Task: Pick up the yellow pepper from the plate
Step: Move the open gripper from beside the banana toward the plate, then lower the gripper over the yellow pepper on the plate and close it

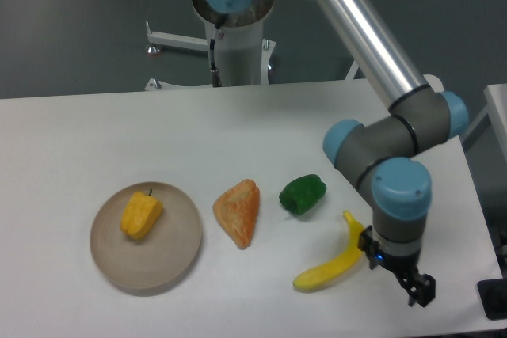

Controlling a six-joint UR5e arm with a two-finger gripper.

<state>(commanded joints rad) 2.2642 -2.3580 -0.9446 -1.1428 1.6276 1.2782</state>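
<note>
The yellow pepper [141, 215] lies on the upper left part of the round beige plate [166, 255] at the front left of the white table. Its short dark stem points up and to the right. My gripper [417, 289] hangs at the end of the arm near the table's front right, far to the right of the plate and next to the banana's upper end. Its fingers are small and dark, and I cannot make out whether they are open or shut. Nothing shows between them.
An orange wedge-shaped toy [238, 210] lies right of the plate. A green pepper [302, 194] lies beyond it. A yellow banana [331, 266] lies just left of the gripper. The arm's base [234, 45] stands at the back. The table's right edge is close to the gripper.
</note>
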